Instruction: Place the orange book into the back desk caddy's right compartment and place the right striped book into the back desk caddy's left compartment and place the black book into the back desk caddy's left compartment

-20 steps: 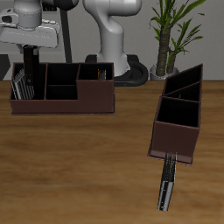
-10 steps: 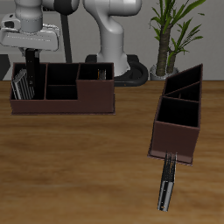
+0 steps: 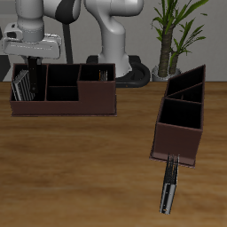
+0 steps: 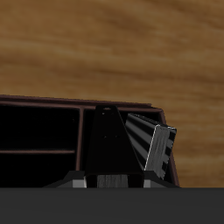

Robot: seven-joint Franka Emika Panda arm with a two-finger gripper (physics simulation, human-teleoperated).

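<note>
The back desk caddy (image 3: pixel 62 104) is a long, dark-brown box. My gripper (image 3: pixel 33 64) hangs over its narrow left compartment (image 3: pixel 27 86), shut on the black book (image 4: pixel 109 140), which reaches down into that section. The right striped book (image 3: pixel 19 86) stands on edge in the same compartment, right beside the black book, and its stripes also show in the wrist view (image 4: pixel 147 144). In the right compartment (image 3: pixel 97 84) the top of the orange book shows.
A second brown caddy (image 3: pixel 182 120) with a slanted divider sits apart toward the table's front. Another striped book (image 3: pixel 168 186) stands upright on the table, just in front of that caddy's near end. A potted plant (image 3: pixel 168 40) stands at the back.
My gripper has sunk a little with the black book, going deeper into the narrow end section. Nothing else has moved.
</note>
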